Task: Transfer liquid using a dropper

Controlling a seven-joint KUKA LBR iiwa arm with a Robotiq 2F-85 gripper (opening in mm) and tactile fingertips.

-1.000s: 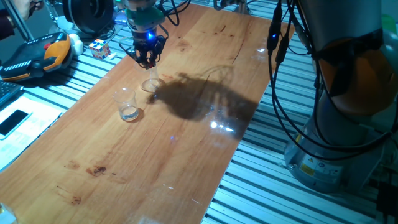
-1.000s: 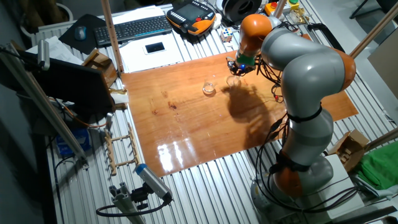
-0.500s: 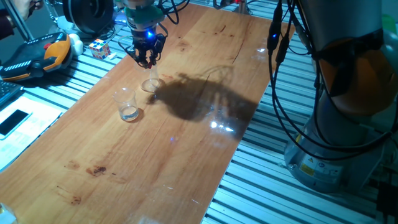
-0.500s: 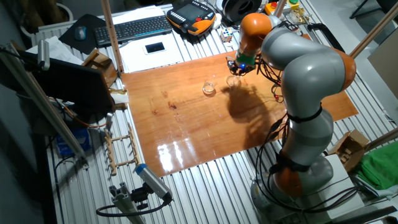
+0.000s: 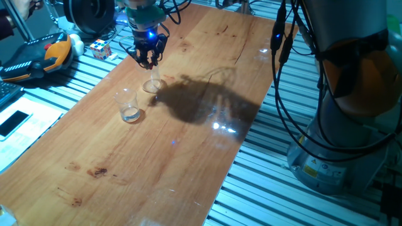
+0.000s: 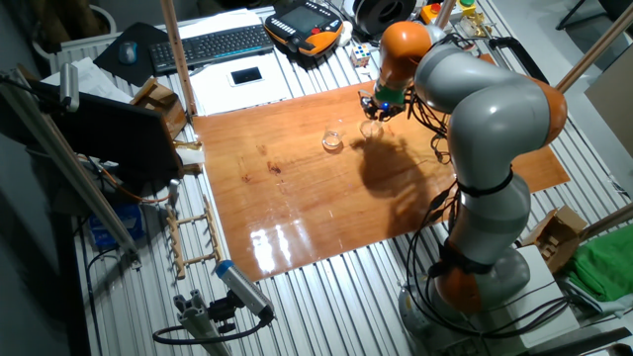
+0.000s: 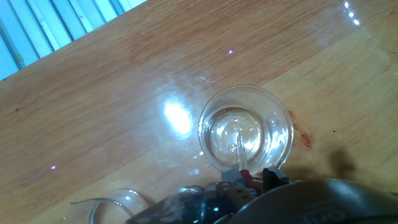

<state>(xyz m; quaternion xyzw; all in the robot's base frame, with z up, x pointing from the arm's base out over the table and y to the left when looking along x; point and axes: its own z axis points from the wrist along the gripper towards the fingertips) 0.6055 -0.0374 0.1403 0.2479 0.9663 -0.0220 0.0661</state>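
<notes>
Table: warm orange-brown wood, darker grain streaks, small dark knots lower left of frame, white glare patches.
Dropper: clear tube, red at top, lower centre of hand view.
Dish: clear, pale glints.
Cup: clear, whitish glint at bottom.
Gripper: black, blue light above, upper left.
Arm: grey shell, orange joints.
Frame bed: silver-blue ribbed slats.
Keyboard: black, upper left.
Pendant: black and orange.
Cube: multicoloured squares.
</notes>
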